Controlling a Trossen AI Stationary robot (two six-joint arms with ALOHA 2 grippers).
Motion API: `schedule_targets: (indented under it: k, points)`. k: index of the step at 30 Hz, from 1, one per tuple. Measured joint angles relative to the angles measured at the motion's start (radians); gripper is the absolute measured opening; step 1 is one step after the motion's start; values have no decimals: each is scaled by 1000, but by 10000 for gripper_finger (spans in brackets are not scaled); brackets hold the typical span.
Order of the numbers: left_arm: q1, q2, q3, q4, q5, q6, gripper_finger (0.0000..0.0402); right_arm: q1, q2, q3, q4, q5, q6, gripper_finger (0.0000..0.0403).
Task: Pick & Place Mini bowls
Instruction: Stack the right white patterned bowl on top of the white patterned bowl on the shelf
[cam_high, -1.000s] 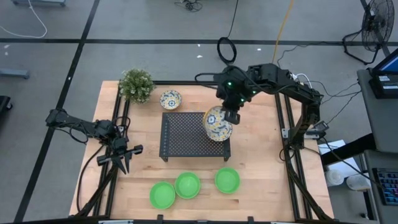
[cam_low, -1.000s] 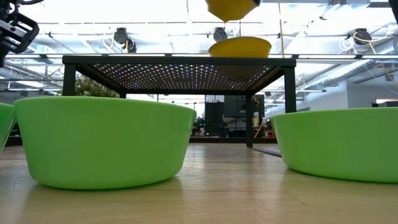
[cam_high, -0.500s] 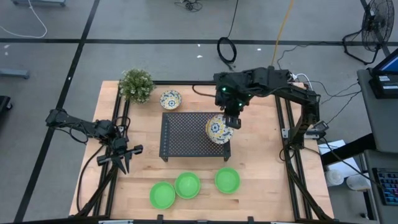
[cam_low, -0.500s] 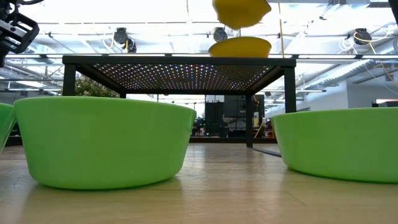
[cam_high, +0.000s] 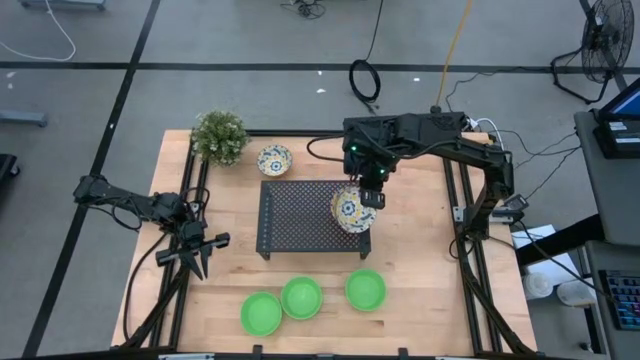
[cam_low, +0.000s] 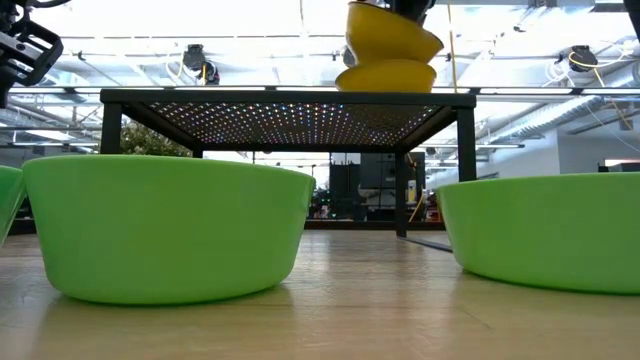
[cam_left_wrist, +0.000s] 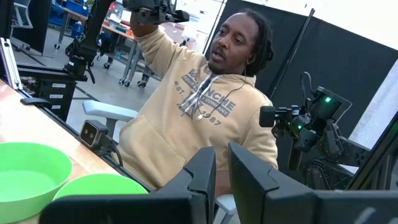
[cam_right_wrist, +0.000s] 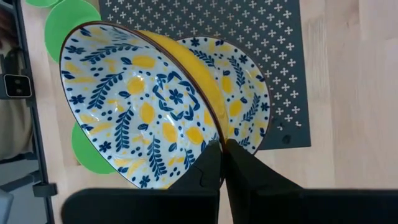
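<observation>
My right gripper (cam_high: 371, 196) is over the right part of the black perforated rack (cam_high: 300, 215), shut on a white mini bowl with a blue-and-yellow pattern (cam_right_wrist: 140, 102). In the low view this bowl (cam_low: 392, 30) hangs tilted just above a second patterned bowl (cam_low: 386, 75), which stands by its base on the rack top. A third patterned bowl (cam_high: 275, 160) sits on the table behind the rack. Three green bowls (cam_high: 302, 297) stand on the table near its front edge. My left gripper (cam_high: 200, 255) waits at the table's left, its fingers almost together with nothing between them. My right gripper pinches the held bowl's rim (cam_right_wrist: 213, 138), one finger inside the bowl and one on its yellow outer wall. The fingers slant down from above. The bowl is tilted, its hollow turned sideways and up. Whether its low side touches the bowl on the rack, I cannot tell.
A small green potted plant (cam_high: 219, 136) stands at the table's far left corner. Black frame rails (cam_high: 455, 220) run along the table's left and right sides. In the left wrist view a person in a tan hoodie (cam_left_wrist: 199, 118) sits beyond the table.
My right gripper has come down with the patterned bowl toward the bowl on the rack and tipped a little. The held bowl now hangs right above the resting one, where a clear gap showed before.
</observation>
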Motion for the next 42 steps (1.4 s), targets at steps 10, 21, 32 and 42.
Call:
schedule_targets:
  k: [10, 21, 32, 42]
  points:
    - [0, 0, 0, 0, 0, 0, 47, 0, 0, 0, -25, -3, 14, 0]
    - [0, 0, 0, 0, 0, 0, 47, -4, 0, 0, 15, 30, -21, 0]
    - [0, 0, 0, 0, 0, 0, 47, -24, 0, 0, 23, 31, -24, 0]
    - [0, 0, 0, 0, 0, 0, 47, -23, 0, 0, 46, 28, -16, 0]
